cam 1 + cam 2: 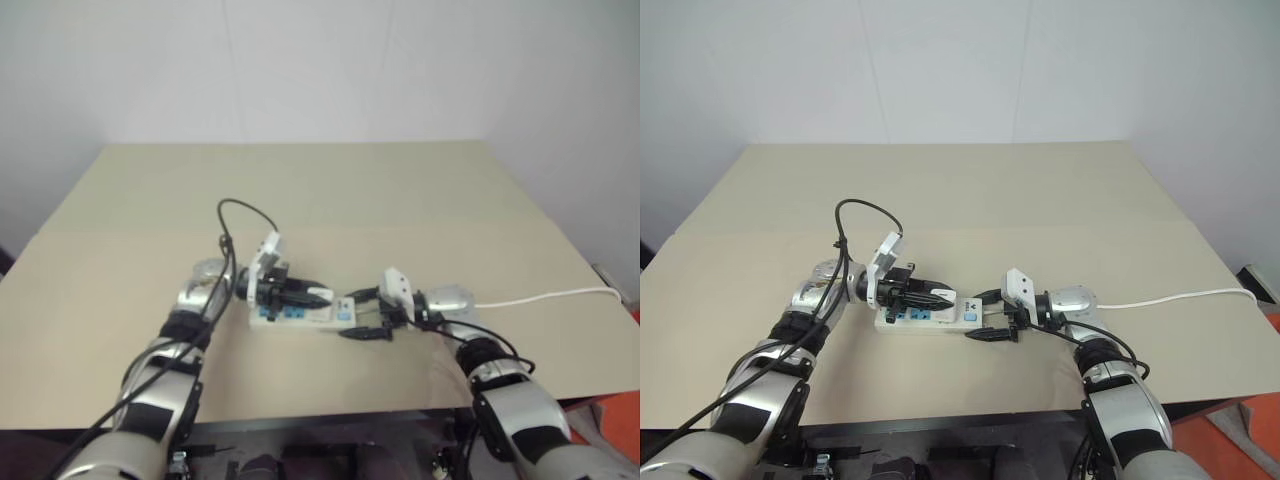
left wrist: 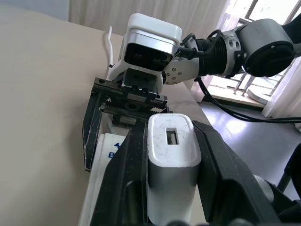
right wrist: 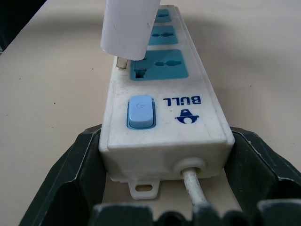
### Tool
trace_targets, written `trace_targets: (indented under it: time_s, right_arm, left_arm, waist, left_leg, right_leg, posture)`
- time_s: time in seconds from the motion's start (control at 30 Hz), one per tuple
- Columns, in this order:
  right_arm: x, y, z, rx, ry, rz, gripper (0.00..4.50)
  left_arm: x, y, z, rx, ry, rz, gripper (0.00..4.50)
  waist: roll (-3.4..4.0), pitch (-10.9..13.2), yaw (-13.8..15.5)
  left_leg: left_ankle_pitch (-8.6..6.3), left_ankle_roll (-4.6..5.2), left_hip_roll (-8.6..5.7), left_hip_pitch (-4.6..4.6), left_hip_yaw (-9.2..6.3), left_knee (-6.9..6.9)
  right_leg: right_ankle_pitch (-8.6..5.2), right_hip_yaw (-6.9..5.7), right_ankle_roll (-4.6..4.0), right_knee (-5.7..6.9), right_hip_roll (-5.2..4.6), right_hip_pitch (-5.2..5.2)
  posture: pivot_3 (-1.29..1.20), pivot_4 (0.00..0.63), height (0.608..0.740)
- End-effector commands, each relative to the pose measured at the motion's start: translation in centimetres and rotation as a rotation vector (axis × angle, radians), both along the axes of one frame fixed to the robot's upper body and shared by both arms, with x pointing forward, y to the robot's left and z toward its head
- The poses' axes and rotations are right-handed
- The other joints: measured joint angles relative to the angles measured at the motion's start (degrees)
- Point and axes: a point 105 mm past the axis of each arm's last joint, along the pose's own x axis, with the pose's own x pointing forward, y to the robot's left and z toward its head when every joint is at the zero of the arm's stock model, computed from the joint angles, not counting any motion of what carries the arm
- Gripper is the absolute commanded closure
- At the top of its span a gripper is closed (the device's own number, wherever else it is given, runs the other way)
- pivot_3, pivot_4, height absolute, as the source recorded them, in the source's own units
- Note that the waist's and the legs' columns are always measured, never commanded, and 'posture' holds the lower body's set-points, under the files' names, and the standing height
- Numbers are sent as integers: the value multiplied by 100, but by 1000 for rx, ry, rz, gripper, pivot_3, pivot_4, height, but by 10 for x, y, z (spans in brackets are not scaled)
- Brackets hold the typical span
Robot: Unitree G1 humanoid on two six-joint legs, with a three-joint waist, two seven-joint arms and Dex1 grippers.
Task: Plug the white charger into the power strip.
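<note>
Charger [image 3: 127, 26], clamped in the left gripper [image 2: 171, 155], hangs with prongs just above a socket of the power strip [image 3: 162, 113], straddled by the right gripper [image 3: 164, 188]'s spread fingers; insertion remains.

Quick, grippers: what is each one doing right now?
Left gripper: shut on the white charger.
Right gripper: fingers wide, straddling the cord end of the power strip.

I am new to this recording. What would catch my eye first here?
Mid-table, the left gripper holds the white charger just above the power strip, a metal prong showing over the nearest blue socket. The right gripper brackets the strip's cord end, one finger on each side.
</note>
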Motion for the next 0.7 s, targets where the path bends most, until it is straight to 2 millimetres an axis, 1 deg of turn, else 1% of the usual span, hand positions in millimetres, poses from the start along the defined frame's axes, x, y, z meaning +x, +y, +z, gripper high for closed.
trace_targets:
  time_s: [0.03,0.17,0.37,0.53,0.7]
  right_arm:
    - [-2,-5,-12,-50,14,-15,1095]
    - [-2,-7,-14,-60,13,-23,1095]
    - [-2,-7,-14,-60,13,-27,1095]
    - [-3,-8,-16,-60,14,-30,1095]
    - [-3,-7,-16,-58,17,-31,1095]
  left_arm:
    - [5,1,0,34,-33,19,3487]
    - [8,2,-6,58,-47,38,3487]
    - [7,3,-11,61,-29,32,3487]
    - [7,0,-9,26,-5,32,3487]
    - [5,-1,-13,20,2,28,3487]
  waist:
    - [0,0,2]
    - [1,-5,7]
    - [3,-18,11]
    - [3,-28,20]
    - [3,-29,26]
  left_leg:
    - [0,0,0,0,0,0]
    - [0,0,0,3,0,0]
    - [0,0,0,6,0,0]
    - [0,0,0,7,0,0]
    - [0,0,0,8,0,0]
  right_leg:
    - [0,0,0,0,0,0]
    - [0,0,0,0,0,4]
    - [0,0,0,0,0,7]
    - [0,0,0,0,0,9]
    - [0,0,0,0,1,9]
  posture:
    - [0,150,740]
    - [0,150,740]
    - [0,150,740]
    - [0,150,740]
    - [0,150,740]
